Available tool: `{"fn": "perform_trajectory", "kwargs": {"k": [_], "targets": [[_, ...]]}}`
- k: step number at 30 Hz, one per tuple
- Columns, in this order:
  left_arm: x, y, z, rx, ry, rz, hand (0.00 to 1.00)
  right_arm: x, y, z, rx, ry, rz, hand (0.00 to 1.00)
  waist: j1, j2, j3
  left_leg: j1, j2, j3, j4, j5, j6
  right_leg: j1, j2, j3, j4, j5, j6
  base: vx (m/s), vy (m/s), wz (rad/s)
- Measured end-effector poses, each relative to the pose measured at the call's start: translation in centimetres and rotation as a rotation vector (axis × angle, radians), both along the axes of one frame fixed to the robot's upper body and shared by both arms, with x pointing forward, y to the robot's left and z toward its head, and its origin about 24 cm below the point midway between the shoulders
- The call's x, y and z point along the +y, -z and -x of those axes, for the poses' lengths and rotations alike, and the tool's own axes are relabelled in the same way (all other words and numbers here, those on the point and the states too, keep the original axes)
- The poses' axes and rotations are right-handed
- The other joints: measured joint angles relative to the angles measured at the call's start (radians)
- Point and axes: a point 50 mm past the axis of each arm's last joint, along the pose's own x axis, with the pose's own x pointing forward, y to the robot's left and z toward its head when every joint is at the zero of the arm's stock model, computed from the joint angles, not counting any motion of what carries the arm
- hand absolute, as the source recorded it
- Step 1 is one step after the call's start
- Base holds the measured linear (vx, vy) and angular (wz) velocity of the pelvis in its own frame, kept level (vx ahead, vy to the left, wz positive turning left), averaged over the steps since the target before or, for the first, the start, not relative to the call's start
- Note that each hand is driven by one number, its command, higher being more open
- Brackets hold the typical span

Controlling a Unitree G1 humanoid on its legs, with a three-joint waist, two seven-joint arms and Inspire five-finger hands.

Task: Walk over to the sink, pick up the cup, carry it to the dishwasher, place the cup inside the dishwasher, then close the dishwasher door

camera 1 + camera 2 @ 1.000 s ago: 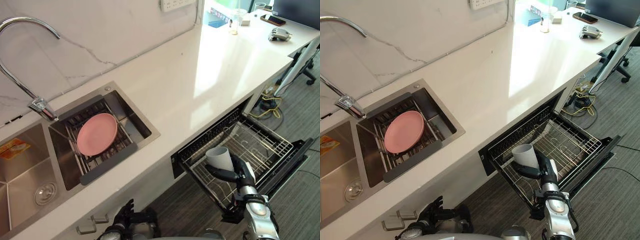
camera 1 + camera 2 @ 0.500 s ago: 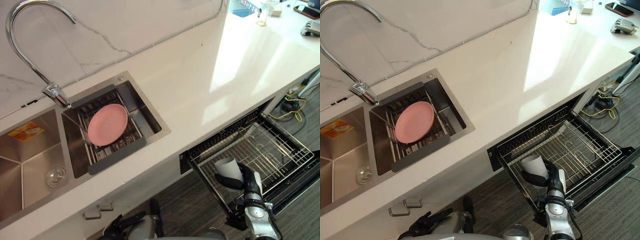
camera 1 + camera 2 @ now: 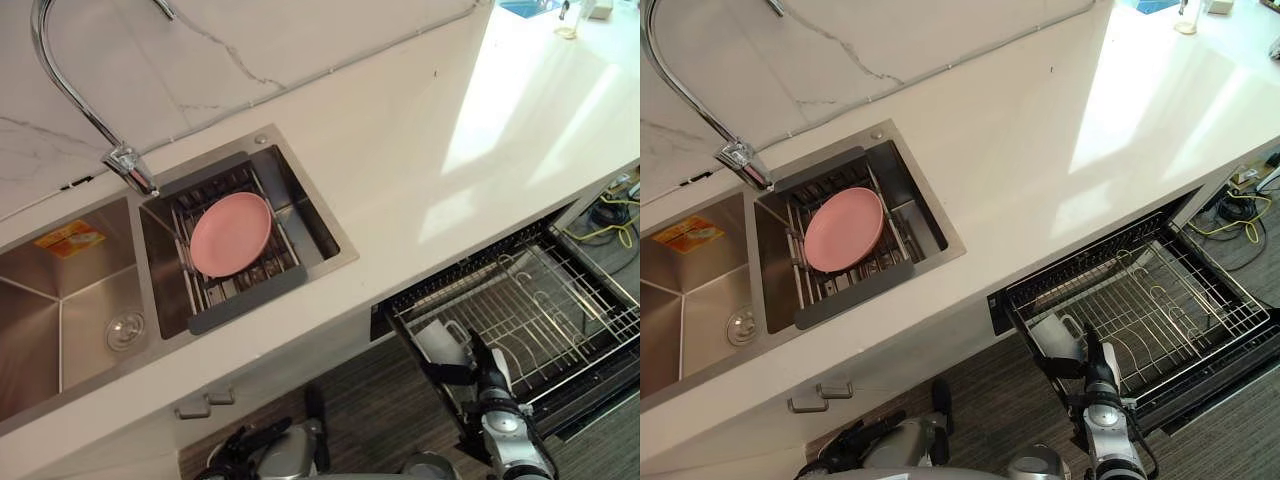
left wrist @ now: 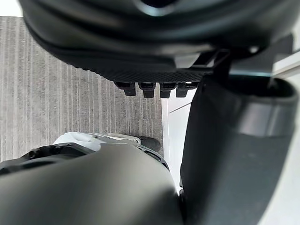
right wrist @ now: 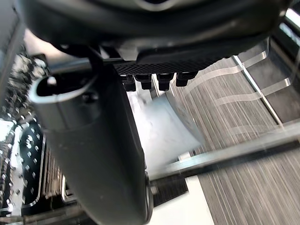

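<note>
One white counter (image 3: 420,150), then the sink (image 3: 50,320) with a pink plate (image 3: 231,234) on its drainer (image 3: 245,300). Dishwasher rack (image 3: 560,330) stands pulled out. My right hand (image 3: 482,365) is letting go of the cup (image 3: 435,338) at the rack's near left corner, wires close around it. Left hand (image 3: 238,447) hangs low, fingers loose, empty.

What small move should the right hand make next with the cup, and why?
Probably let go of the cup fully, leaving it on the dishwasher rack. The right hand is opening around it over the rack's near left corner, and it rests on the wires.
</note>
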Motion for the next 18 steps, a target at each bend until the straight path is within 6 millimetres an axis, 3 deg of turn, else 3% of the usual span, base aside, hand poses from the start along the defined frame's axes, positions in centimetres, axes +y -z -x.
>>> {"fn": "perform_trajectory", "kwargs": {"k": [5,9,12,14,18], "targets": [[0.0,0.0,-0.2,0.002,-0.007,0.005,1.0,0.3,0.3,0.2,-0.031,0.08,-0.064,1.0,0.009,-0.003,0.002,0.002,-0.001,0.0,-0.005,0.002,-0.005,0.002,0.0,0.0,-0.004,-0.001,0.0,0.0,-0.004,0.01],[0.0,0.0,-0.1,0.012,-0.019,0.007,1.0,-0.1,-0.7,-0.3,-0.132,0.196,-0.084,1.0,0.009,-0.007,0.003,0.007,0.001,0.007,-0.01,0.002,-0.006,0.001,0.002,0.008,-0.014,0.002,0.002,-0.02,-0.003,-0.06],[0.1,0.1,0.0,0.017,-0.031,0.008,1.0,-0.4,-3.3,-1.8,-0.324,0.317,-0.123,1.0,0.008,-0.011,0.004,0.015,0.012,0.033,-0.012,0.001,-0.008,0.0,0.015,0.036,-0.036,0.02,-0.002,-0.01,-0.017,-0.28],[0.2,0.1,0.2,0.024,-0.05,0.013,1.0,-1.0,-6.5,-2.9,-0.515,0.377,-0.127,1.0,0.007,-0.014,0.002,0.021,0.021,0.055,-0.004,-0.003,-0.013,0.001,0.025,0.063,-0.061,0.037,-0.005,-0.01,-0.02,-0.35],[0.4,0.3,1.0,0.051,-0.118,0.033,1.0,-1.6,-10.9,-2.8,-0.781,0.433,-0.135,1.0,0.005,-0.031,-0.012,0.045,0.033,0.079,0.009,-0.009,-0.017,0.019,0.036,0.095,-0.093,0.051,-0.009,-0.02,-0.025,-0.29]]}}
